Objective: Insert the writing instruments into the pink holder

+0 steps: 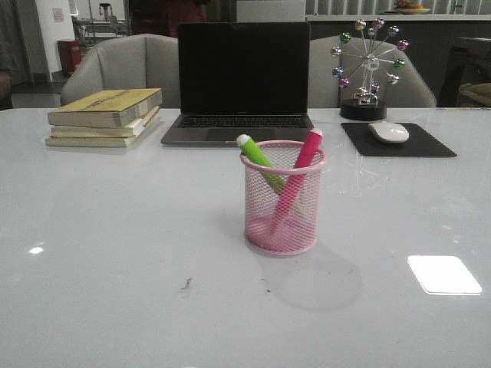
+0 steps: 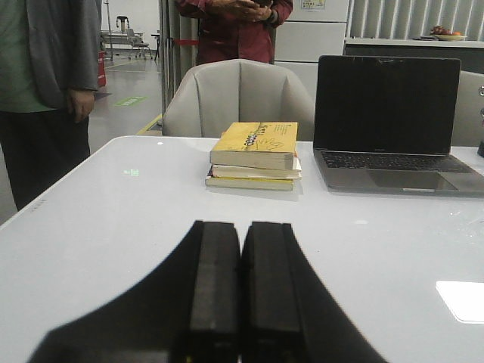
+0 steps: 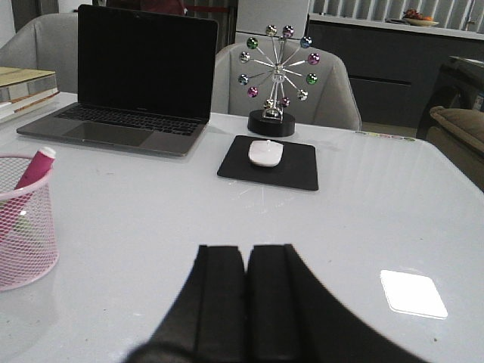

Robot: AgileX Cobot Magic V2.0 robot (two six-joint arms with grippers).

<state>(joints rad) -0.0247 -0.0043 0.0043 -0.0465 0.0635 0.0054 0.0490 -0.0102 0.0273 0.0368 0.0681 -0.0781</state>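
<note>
The pink wire-mesh holder stands upright in the middle of the table. Inside it lean two markers: the lime green one tilts left with its whitish tip above the rim, the bright pink one tilts right. The right wrist view shows the holder with the pink marker sticking out. Neither arm appears in the front view. My left gripper is shut with nothing between its pads, well above bare table. My right gripper is likewise shut and empty, well apart from the holder.
An open laptop stands behind the holder. A stack of books lies at the back left. A mouse on a black pad and a ball ornament sit at the back right. Chairs and people stand beyond the table.
</note>
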